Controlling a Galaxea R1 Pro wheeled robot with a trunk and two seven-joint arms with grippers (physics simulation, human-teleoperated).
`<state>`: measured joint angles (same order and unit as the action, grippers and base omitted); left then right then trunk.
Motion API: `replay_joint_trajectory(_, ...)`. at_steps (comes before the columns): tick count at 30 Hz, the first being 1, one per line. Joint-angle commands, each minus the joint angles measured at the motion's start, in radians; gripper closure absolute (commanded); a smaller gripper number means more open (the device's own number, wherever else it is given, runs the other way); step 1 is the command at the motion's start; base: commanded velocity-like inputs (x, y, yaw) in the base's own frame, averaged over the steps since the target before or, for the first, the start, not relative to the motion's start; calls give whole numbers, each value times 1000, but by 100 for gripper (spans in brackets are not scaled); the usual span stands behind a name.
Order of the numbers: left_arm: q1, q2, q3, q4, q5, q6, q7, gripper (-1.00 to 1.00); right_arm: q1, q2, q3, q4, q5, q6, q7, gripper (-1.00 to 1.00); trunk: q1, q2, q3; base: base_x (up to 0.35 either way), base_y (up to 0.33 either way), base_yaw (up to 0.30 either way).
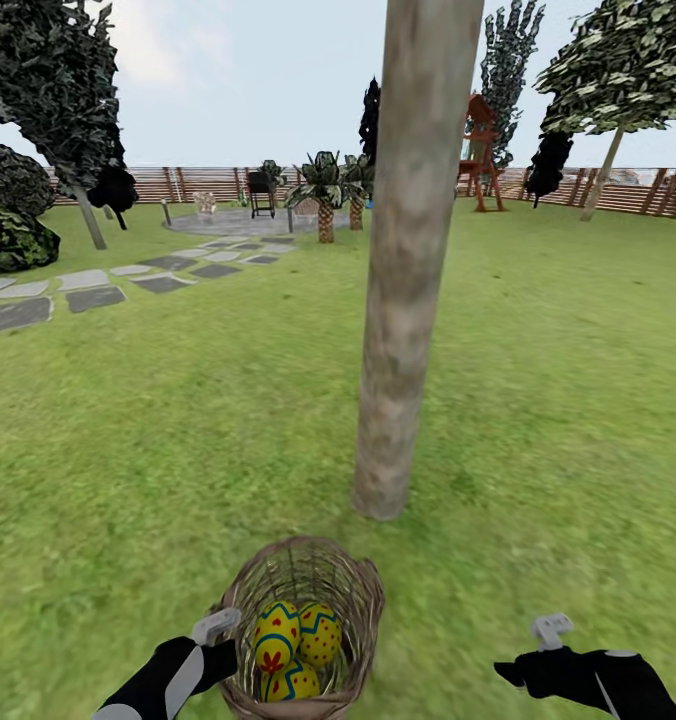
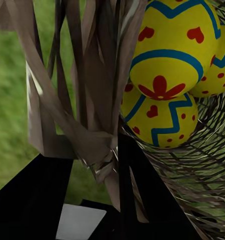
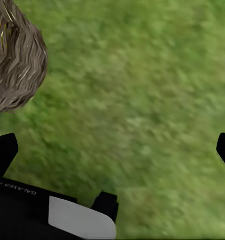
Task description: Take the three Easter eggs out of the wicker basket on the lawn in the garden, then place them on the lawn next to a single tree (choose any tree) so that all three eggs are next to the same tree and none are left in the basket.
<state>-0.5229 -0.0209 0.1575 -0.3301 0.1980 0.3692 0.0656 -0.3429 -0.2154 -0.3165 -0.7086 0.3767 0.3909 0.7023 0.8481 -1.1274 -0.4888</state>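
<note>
Clamped on the wicker basket point(image 1: 303, 625), the left gripper point(image 1: 221, 627) held all three Easter eggs point(image 1: 296, 648) near the tree point(image 1: 403, 300); unloading came next, with the right gripper point(image 1: 551, 630) spread wide.

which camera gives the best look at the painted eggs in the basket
The left wrist view: the eggs sit close up inside the basket, with red flowers and blue zigzags sharp. The head view shows all three eggs small, beside the left gripper. In the right wrist view the basket's outside hides them.

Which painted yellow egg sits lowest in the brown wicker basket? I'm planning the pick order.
The yellow egg nearest the robot, wedged beneath the other two eggs in the basket.
</note>
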Motion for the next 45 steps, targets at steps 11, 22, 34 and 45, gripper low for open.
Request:
replay_joint_trajectory(11,0,-1,2,-3,15,5,6,100,-1,-6,-15,-32,-9,5,17,-100,1,-1,-1,322,0,0)
replay_joint_trajectory(22,0,-1,2,-3,15,5,6,100,-1,-4,-15,-31,-9,5,14,-100,1,-1,-1,322,0,0)
replay_joint_trajectory(34,0,-1,1,-3,15,5,6,100,-1,-3,-14,-29,-3,5,13,-100,1,-1,-1,267,0,0)
replay_joint_trajectory(45,0,-1,1,-3,15,6,6,100,-1,-4,-13,-30,-2,5,13,-100,24,-43,-20,2,0,0)
